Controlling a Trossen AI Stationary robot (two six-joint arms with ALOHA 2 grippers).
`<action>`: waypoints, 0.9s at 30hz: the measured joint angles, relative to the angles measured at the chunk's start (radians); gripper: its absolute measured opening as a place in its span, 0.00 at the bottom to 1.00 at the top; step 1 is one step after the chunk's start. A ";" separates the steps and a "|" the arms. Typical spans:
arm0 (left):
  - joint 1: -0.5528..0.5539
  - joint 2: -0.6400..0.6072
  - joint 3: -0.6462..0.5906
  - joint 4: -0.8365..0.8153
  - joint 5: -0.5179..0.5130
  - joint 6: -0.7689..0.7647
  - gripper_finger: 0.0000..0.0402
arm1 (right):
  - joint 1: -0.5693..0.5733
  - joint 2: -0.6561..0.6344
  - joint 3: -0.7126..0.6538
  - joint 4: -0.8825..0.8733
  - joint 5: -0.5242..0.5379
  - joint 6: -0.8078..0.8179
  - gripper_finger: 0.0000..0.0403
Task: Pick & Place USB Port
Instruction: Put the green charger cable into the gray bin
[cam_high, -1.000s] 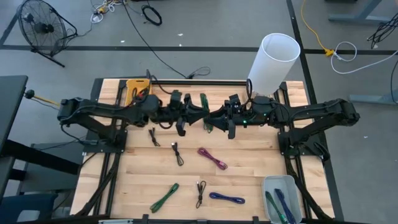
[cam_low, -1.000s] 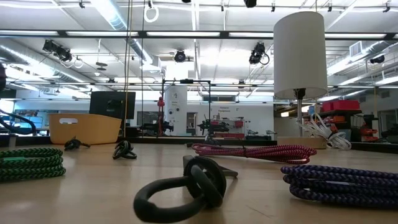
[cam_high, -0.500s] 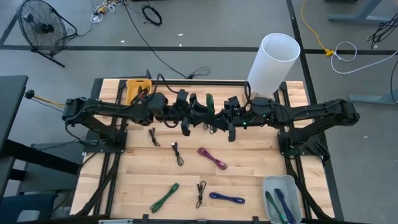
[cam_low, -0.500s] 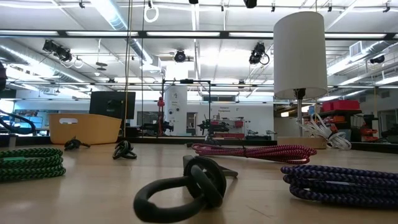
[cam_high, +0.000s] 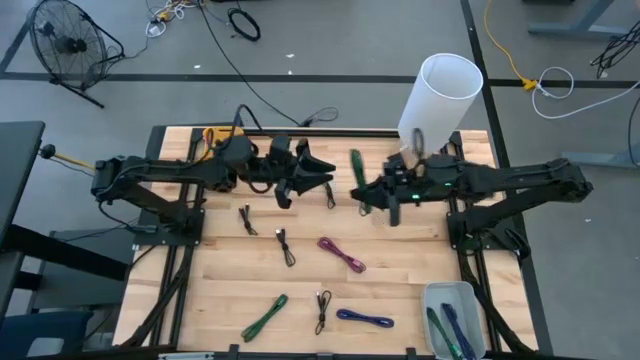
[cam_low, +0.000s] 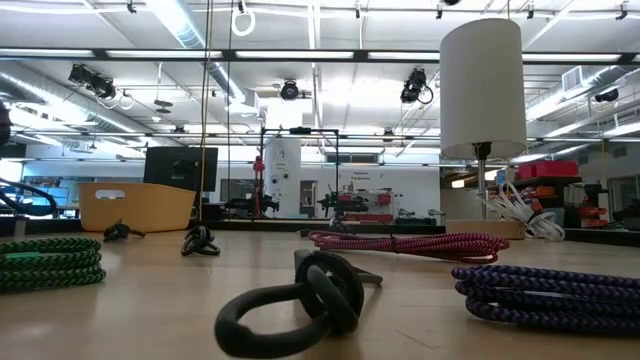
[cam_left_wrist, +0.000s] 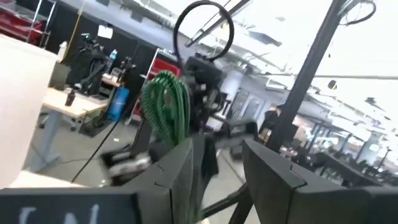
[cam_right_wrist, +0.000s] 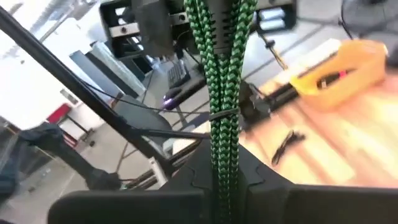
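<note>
Handover looks finished: half a second ago both my arms met over the back of the table (cam_high: 400, 290) with the green braided cable between them, and now they have drawn apart, the green cable (cam_high: 357, 168) staying with my right end effector (cam_high: 362, 192), which grips its lower part tightly while the bundle stands up out of it; the right wrist view shows the strands (cam_right_wrist: 219, 74) pinched between my two fingers. My left end effector (cam_high: 322, 178) has barely moved and stands spread wide, with nothing between the fingers (cam_left_wrist: 180, 168); from its wrist camera the green coil hangs well beyond them, on the other arm. I judge that the carrying now falls to the right arm, and that the grey bin (cam_high: 447, 295) at the near right corner, which already holds cables, is where this one should go. On the table lie the other cables: the magenta one (cam_high: 342, 254), the blue one (cam_high: 365, 318), another green one (cam_high: 264, 317) and several black ones, all untouched
</note>
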 joint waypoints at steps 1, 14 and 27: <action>0.004 -0.009 -0.001 -0.017 0.001 0.006 0.35 | 0.016 -0.029 0.000 -0.059 0.009 0.028 0.04; 0.052 -0.066 -0.001 -0.105 -0.001 0.056 0.35 | 0.432 -0.211 0.001 -0.676 -0.024 0.826 0.04; 0.077 -0.065 -0.001 -0.106 -0.001 0.105 0.35 | 0.726 -0.094 0.001 -0.693 -0.432 1.504 0.04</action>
